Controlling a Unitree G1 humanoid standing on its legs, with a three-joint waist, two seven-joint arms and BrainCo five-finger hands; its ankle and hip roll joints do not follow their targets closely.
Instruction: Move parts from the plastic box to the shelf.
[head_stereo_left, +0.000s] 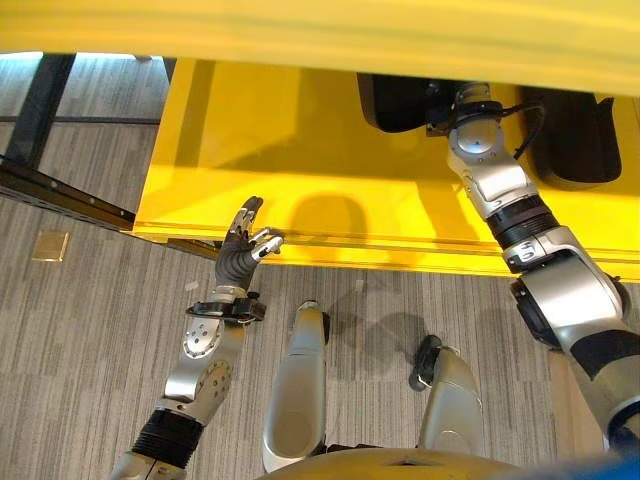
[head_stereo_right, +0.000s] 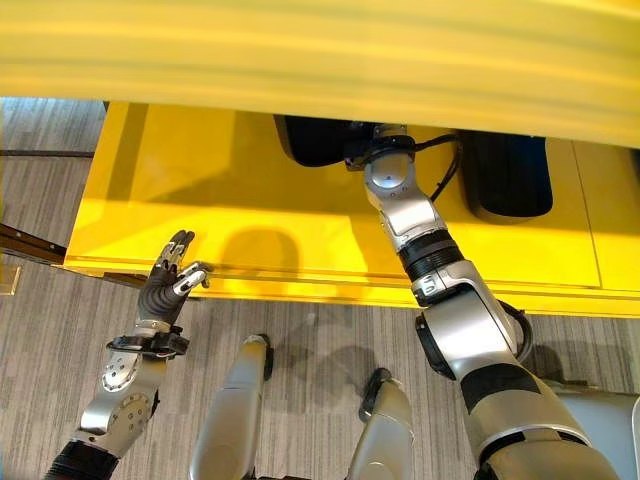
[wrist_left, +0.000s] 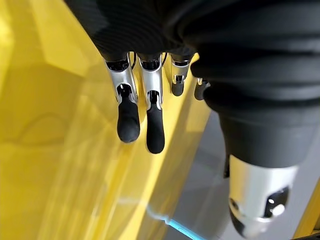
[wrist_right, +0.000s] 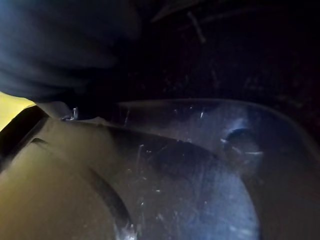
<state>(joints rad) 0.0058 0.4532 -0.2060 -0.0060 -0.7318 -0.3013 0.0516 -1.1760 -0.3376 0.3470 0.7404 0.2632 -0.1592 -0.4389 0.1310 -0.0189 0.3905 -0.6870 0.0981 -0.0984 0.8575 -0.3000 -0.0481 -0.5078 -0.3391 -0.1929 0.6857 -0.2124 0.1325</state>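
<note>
Over on the left there's grey wood-look plank flooring (head_stereo_left: 70, 330) with a small tan square plate (head_stereo_left: 50, 245) set into it, plus a dark metal frame rail (head_stereo_left: 60, 195) running diagonally toward the shelf corner.

Next comes the left hand (head_stereo_left: 245, 245), raised just at the front edge of the glossy yellow shelf board (head_stereo_left: 300, 170). Its fingers (wrist_left: 128, 117) are straight and a bit spread, holding nothing, tips hovering at the lip of the board. In the left wrist view the dark tips sit right over the yellow surface with floor showing past the edge.

The left half of that shelf board is bare, so lots of open room there. A second yellow shelf level (head_stereo_left: 320, 40) overhangs the whole top of the scene, so headroom looks tight.

Further right, two black rounded plastic parts sit at the back of the shelf, partly tucked under the upper level: the left black part (head_stereo_right: 315, 140) and the right black part (head_stereo_right: 510, 175), well apart from each other. Can't really call their long axis since the tops are hidden.

The right arm reaches between them, and the right hand (head_stereo_right: 365, 150) is at the left black part. Its fingers are hidden, so I can't tell if it's gripping. The right wrist view shows a dark scuffed curved surface from very close.
</note>
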